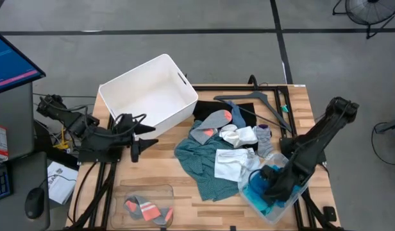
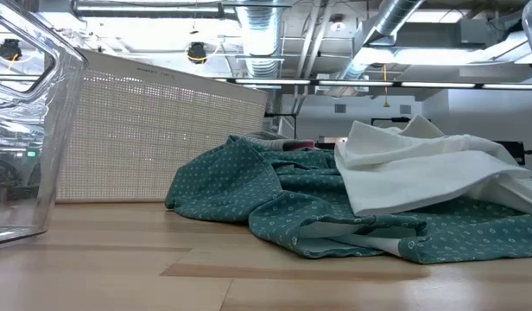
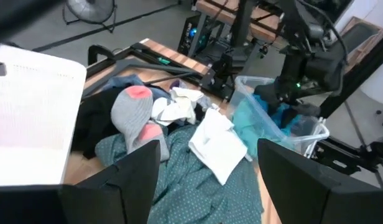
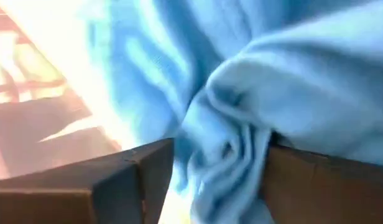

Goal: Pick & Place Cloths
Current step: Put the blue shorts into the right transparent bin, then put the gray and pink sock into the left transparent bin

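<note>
High view first: the right gripper [image 1: 272, 190] is down inside a clear bin [image 1: 294, 204] at the right front corner of the wooden surface [image 1: 184, 199], right in the turquoise cloth [image 1: 258, 186] that's bunched in there. The left gripper [image 1: 137, 149] hangs over the left side of the surface, just in front of the white bin [image 1: 146, 93], fingers spread apart with nothing in them. The rest of the cloths sit piled mid-surface: a dark teal-green cloth [image 1: 201, 163] at the bottom, a white cloth [image 1: 229, 163] on top of it, a grey-and-orange one [image 1: 213, 125] nearer the white bin, and a black cloth [image 1: 207, 110] under that. A black hanger [image 1: 255, 102] lies at the back edge. Another clear tray [image 1: 146, 205] at the front left has grey-orange fabric in it.

Low view: the teal-green cloth [image 2: 283, 203] is heaped on the surface with the white cloth [image 2: 413, 164] draped over its right side.

Left wrist view: the wide-open fingers [image 3: 132, 168] frame the pile, with the right arm and clear bin [image 3: 303, 127] beyond.

Right wrist view: the fingers [image 4: 135, 180] sit on either side of a fold of turquoise cloth [image 4: 241, 93], opening.
</note>
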Controlling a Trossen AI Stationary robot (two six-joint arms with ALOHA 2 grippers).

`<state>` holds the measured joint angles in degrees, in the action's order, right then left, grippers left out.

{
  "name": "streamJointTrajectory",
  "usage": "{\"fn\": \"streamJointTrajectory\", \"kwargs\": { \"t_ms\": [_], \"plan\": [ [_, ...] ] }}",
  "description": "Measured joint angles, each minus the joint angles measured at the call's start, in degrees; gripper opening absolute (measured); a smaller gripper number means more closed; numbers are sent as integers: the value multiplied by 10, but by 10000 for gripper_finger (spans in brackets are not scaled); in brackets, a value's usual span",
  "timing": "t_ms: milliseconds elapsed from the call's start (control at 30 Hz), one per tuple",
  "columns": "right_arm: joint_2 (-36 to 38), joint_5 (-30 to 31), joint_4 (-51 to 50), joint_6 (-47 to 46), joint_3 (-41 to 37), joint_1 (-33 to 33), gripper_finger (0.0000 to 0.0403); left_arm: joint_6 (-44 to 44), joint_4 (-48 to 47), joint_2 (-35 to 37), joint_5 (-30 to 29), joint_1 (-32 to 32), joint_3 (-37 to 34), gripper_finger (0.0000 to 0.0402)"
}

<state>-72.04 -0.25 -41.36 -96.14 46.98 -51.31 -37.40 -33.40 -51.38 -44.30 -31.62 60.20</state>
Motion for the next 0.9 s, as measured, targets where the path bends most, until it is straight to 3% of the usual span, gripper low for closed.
{"fn": "streamJointTrajectory", "kwargs": {
  "t_ms": [167, 433, 667, 900],
  "plan": [
    [75, 0, 7, -3, 20, 0, 218, 55, 58, -28, 20, 23, 0, 250],
    [166, 3, 9, 7, 48, 0, 207, 182, 197, -107, 112, 98, 0, 250],
    [184, 34, 8, 33, 50, 0, 192, 230, 281, -202, 172, 197, 0, 250],
    [166, 35, 9, 61, 50, 0, 182, 238, 301, -305, 217, 259, 0, 255]
  ]
}}
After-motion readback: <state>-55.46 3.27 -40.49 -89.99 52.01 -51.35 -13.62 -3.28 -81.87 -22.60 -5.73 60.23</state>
